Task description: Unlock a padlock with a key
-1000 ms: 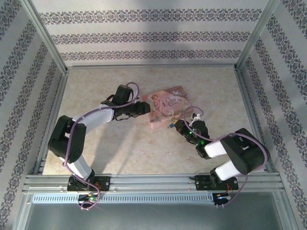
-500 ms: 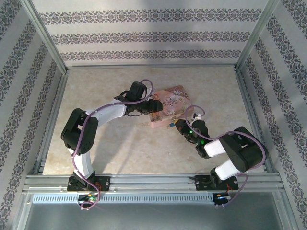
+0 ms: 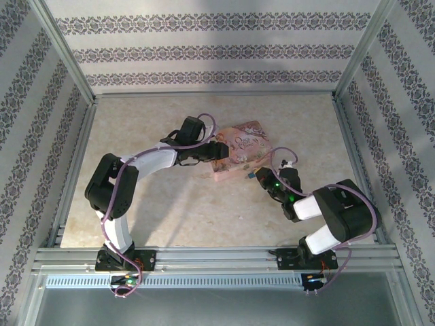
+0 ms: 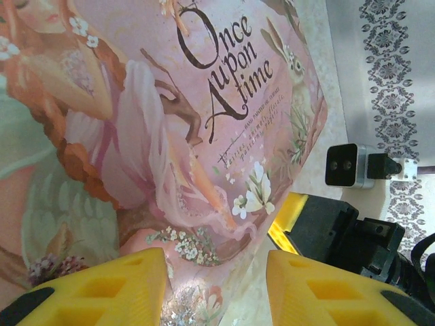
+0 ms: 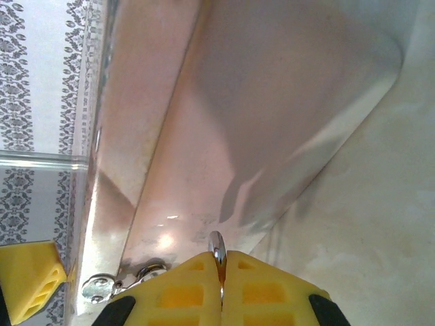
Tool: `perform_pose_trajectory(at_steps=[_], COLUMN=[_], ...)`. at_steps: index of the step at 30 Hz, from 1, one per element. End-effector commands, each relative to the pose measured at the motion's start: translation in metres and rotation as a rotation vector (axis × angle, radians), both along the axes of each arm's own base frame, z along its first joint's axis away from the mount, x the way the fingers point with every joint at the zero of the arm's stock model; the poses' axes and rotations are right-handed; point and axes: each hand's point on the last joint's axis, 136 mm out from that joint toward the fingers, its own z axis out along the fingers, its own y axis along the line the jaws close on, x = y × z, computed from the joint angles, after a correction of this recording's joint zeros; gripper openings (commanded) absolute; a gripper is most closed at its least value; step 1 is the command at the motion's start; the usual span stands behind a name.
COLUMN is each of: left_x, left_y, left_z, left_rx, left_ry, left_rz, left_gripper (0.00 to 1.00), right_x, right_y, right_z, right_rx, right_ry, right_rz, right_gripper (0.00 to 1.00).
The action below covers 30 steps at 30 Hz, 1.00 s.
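Nearest, right of the middle of the surface (image 3: pixel 170 204), the right hand (image 5: pixel 220 263) is pinched together on a thin silvery sliver, probably the key (image 5: pixel 216 242). It looks light, stiff and slick, and is best held flat by its head. A silvery metal piece, likely the padlock (image 3: pixel 251 174), sits on the side of the pink tin (image 4: pixel 204 136), which is lettered "Once upon A time". The left hand (image 4: pixel 214 285) hangs over it, fingers apart.

A flat pink tin (image 3: pixel 243 144) lies on the beige table (image 3: pixel 170 210). Its lid (image 4: pixel 170 136), printed "Once upon A time" with a long-haired girl and white flowers, sits just beneath and ahead of the left jaws. Its plain pink side (image 5: pixel 272 102) stands just ahead of the right jaws. Patterned wallpaper (image 3: pixel 204 51) rises well beyond both.
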Motion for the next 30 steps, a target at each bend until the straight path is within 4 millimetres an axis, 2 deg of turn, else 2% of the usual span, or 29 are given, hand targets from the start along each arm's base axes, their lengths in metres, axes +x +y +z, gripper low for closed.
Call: perform_pose_trajectory(at_steps=[1,4,8,12,17,21,25,30], left_x=[-0.009,-0.004,0.003,0.006,0.002,-0.01,-0.027,-0.048], left_y=[0.047,0.048,0.042,0.05,0.079,0.108,0.129,0.157], left_z=[-0.062,-0.049,-0.018,0.016,0.056,0.069,0.076,0.071], left_rx=[0.171,0.144,0.073,0.054,0.042,0.065,0.082,0.162], left_ry=[0.147,0.126,0.075,0.012,-0.084,-0.121,-0.163,-0.219], left_rz=[0.094,0.095,0.084,0.095,0.149,0.198,0.229,0.297], left_gripper=[0.44,0.44,0.46,0.5,0.52,0.53,0.55,0.61], right_x=[0.001,-0.007,-0.021,-0.036,-0.064,-0.086,-0.105,-0.123], right_y=[-0.001,-0.005,-0.014,-0.019,-0.016,-0.01,-0.001,0.016], right_z=[0.014,0.014,0.024,0.05,0.085,0.094,0.093,0.086], right_rx=[-0.018,-0.073,-0.174,-0.284,-0.363,-0.372,-0.386,-0.396], right_ry=[-0.043,-0.029,-0.022,-0.035,-0.056,-0.021,0.019,0.077], right_rz=[0.021,0.034,0.052,0.116,0.248,0.348,0.44,0.562], right_gripper=[0.0,0.0,0.0,0.0,0.0,0.0,0.0,0.0])
